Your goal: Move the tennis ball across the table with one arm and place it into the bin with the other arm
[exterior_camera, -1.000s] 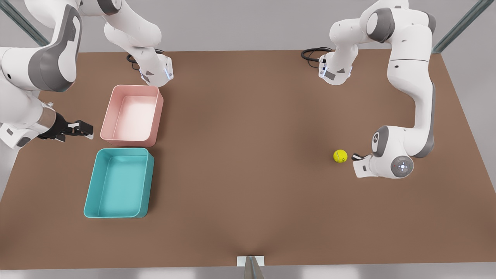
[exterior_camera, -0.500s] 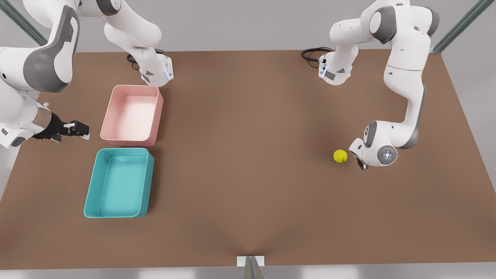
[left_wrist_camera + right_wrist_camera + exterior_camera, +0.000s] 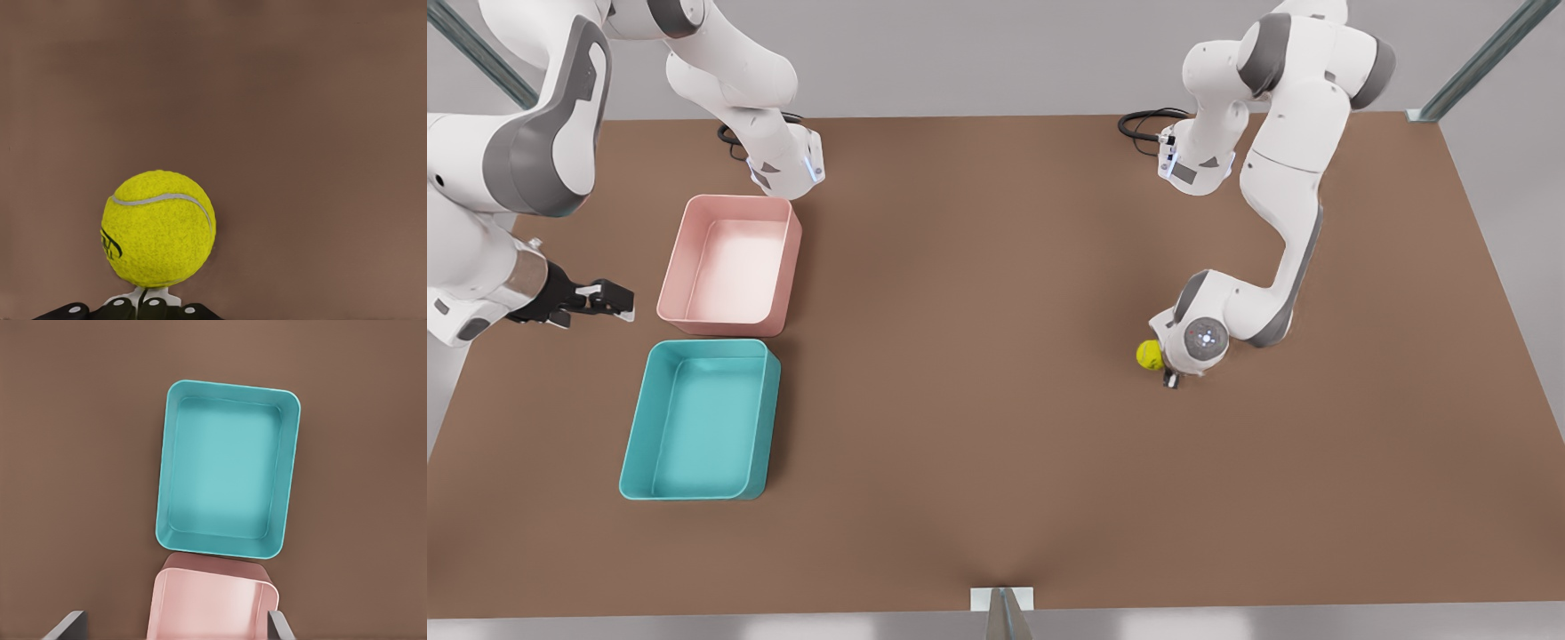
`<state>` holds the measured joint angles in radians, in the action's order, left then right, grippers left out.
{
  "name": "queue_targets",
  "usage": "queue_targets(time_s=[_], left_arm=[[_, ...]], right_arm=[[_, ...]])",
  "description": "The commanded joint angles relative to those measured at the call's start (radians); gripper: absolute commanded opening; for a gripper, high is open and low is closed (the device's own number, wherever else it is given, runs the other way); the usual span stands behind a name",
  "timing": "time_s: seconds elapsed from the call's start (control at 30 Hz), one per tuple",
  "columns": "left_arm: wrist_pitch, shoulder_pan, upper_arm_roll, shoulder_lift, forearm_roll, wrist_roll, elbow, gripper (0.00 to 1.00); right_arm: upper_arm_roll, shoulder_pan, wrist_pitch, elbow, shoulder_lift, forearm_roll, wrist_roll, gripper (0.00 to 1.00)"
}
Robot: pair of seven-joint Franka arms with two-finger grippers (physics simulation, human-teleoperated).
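Left hand (image 3: 1170, 379) touches tennis ball (image 3: 1149, 355); right hand (image 3: 609, 300) waits.

One small yellow-green fuzzy tennis ball (image 3: 1149, 355) is sitting on the one flat brown table (image 3: 996, 427). Two shallow rectangular plastic trays are lying there: one teal bin (image 3: 699, 420) and one pink tray (image 3: 729, 264). Two white arms are reaching in.

Left gripper (image 3: 1170, 379) low at the front view's right, wrist folded down, forearm bent back toward its base at the far edge; finger bases close together in the left wrist view (image 3: 137, 308). Right gripper (image 3: 615, 302) at the front view's left, pointing down at the table, fingers (image 3: 67, 625) spread wide apart; arm waiting.
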<state>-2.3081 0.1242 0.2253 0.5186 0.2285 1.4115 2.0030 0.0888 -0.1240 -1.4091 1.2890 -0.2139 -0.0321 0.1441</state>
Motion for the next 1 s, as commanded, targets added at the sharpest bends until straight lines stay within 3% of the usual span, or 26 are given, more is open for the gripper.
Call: queue_targets(time_s=[0.0,0.13,0.17,0.23,0.27,0.3,0.33,0.4,0.43,0.6,0.8,0.87,0.9,0.97], left_arm=[[-0.071,0.015,0.046,-0.006,-0.003,-0.732,-0.021,0.21],[0.093,-0.034,0.045,-0.008,-0.092,-0.737,-0.142,0.21],[0.261,-0.038,0.034,-0.018,-0.089,-0.781,-0.239,0.21],[0.775,-0.035,0.022,-0.068,-0.034,-1.134,-0.544,0.21],[0.946,-0.032,0.022,-0.12,-0.026,-1.208,-0.633,0.48],[1.055,-0.008,0.02,-0.181,-0.008,-1.241,-0.632,1.0],[1.079,0.035,0.016,-0.223,0.097,-1.339,-0.632,1.0],[1.066,0.098,-0.167,-0.331,-0.2,-1.773,-0.638,1.0],[1.069,0.104,-0.227,-0.35,-0.299,-1.778,-0.656,1.0],[1.193,0.008,-0.208,-0.331,-0.265,-1.748,-0.653,1.0],[1.21,0.012,-0.187,-0.335,-0.264,-1.732,-0.65,1.0],[1.216,0.014,-0.185,-0.336,-0.264,-1.734,-0.65,1.0],[1.219,0.015,-0.184,-0.336,-0.264,-1.734,-0.649,1.0],[1.221,0.015,-0.184,-0.336,-0.264,-1.734,-0.65,1.0]], right_arm=[[0.0,-0.002,0.001,0.0,0.001,0.0,0.006,1.0],[0.0,0.0,0.001,0.0,-0.004,-0.002,0.006,1.0],[0.0,0.0,0.001,0.0,-0.004,0.0,0.006,1.0],[0.002,0.001,0.001,0.0,-0.006,0.005,0.006,1.0],[0.003,0.003,0.001,0.0,-0.006,0.006,0.005,1.0],[0.006,0.006,-0.001,0.0,-0.006,0.008,0.005,1.0],[0.009,0.006,-0.001,0.0,-0.007,0.008,0.003,1.0],[0.008,0.001,0.001,-0.002,-0.012,0.001,0.006,1.0],[0.003,0.001,0.001,0.0,-0.012,0.009,0.005,1.0],[0.008,0.006,0.001,-0.002,-0.015,0.008,0.005,1.0],[0.011,0.027,0.001,-0.002,-0.036,0.009,-0.006,1.0],[0.023,0.108,-0.014,-0.007,-0.094,0.024,-0.014,1.0],[0.026,0.225,-0.031,-0.042,-0.154,0.012,-0.057,1.0],[0.028,0.398,-0.131,-0.043,-0.286,-0.042,-0.345,1.0]])
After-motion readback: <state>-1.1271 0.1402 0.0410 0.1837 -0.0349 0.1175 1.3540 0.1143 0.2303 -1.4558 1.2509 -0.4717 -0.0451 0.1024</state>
